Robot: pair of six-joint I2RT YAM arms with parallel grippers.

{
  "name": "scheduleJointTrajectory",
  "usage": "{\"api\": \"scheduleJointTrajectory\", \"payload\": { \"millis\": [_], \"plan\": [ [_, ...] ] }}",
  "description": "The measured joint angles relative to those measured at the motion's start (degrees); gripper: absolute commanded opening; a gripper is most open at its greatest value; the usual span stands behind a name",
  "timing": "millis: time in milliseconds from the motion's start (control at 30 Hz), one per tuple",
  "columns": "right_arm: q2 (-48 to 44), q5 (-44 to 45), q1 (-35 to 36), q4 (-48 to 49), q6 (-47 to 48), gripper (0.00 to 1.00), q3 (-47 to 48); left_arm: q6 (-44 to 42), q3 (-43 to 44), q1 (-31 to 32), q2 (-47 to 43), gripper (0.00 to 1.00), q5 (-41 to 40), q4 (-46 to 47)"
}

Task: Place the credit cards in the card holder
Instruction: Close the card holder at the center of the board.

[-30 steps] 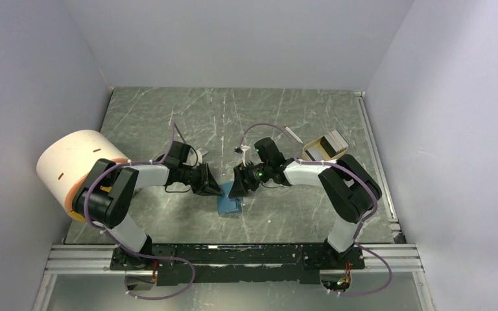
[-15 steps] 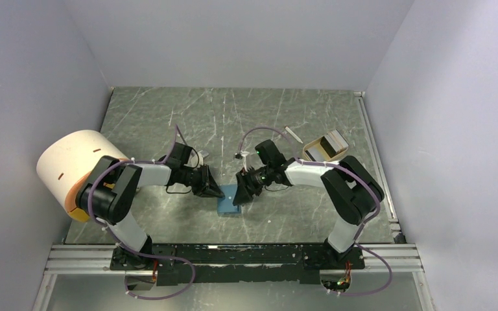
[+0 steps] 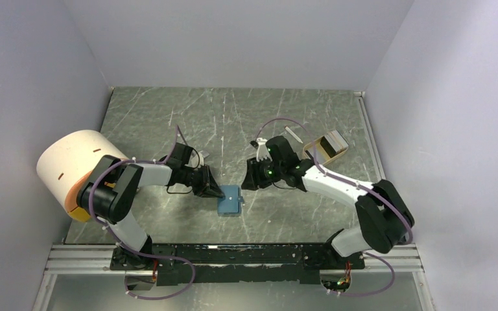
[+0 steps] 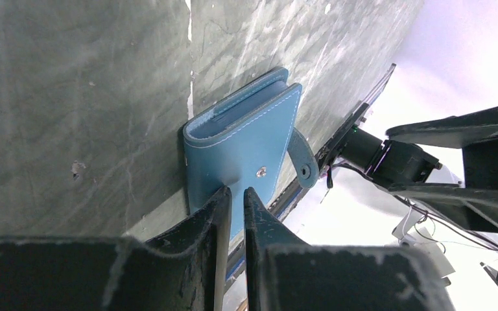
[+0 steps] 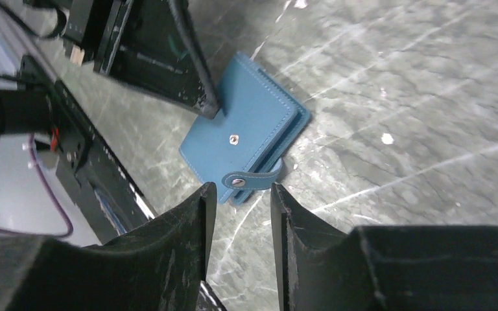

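The left hand (image 4: 237, 193) has its fingers pressed almost together, with only a thin slit between them. Their tips bear on the top cover of the card holder (image 4: 240, 146) near its left edge, and they grip nothing. Behind the hand, the left arm reaches low and nearly level across the counter (image 3: 168, 123) toward the middle.

The right hand (image 5: 241, 189) is partly spread, with nothing between its fingers. It hangs above the counter just to the right of the holder and does not touch it. Its wrist tilts down toward the snap tab (image 5: 253, 180). The right arm bends out wide to the right, elbow low.

The card holder (image 3: 230, 201) lies flat and folded shut in the middle of the counter near the front edge. Its tab is undone and curls off the edge.

Well off to the right rear stands a tan tray (image 3: 327, 149) with pale flat pieces (image 3: 337, 137) in it. What they are cannot be told.
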State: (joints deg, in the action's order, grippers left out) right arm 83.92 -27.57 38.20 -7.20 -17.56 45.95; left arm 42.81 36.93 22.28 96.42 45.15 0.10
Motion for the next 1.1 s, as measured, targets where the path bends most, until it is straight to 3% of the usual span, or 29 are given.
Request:
{"api": "scheduleJointTrajectory", "payload": {
  "millis": [233,533,1100],
  "plan": [
    [-4.63,13.51,3.5,-1.36,-10.84,0.4,-1.03,0.11,0.0,0.57,0.13,0.19,-0.15,0.72],
    [-5.46,27.65,13.05,-4.0,-21.33,0.44,-0.92,1.44,-0.52,0.85,0.46,0.19,0.15,2.97],
    [9.55,46.49,24.24,-15.96,-28.5,0.4,13.99,1.77,-0.9,0.87,0.0,0.19,0.0,3.32]
  ]
}}
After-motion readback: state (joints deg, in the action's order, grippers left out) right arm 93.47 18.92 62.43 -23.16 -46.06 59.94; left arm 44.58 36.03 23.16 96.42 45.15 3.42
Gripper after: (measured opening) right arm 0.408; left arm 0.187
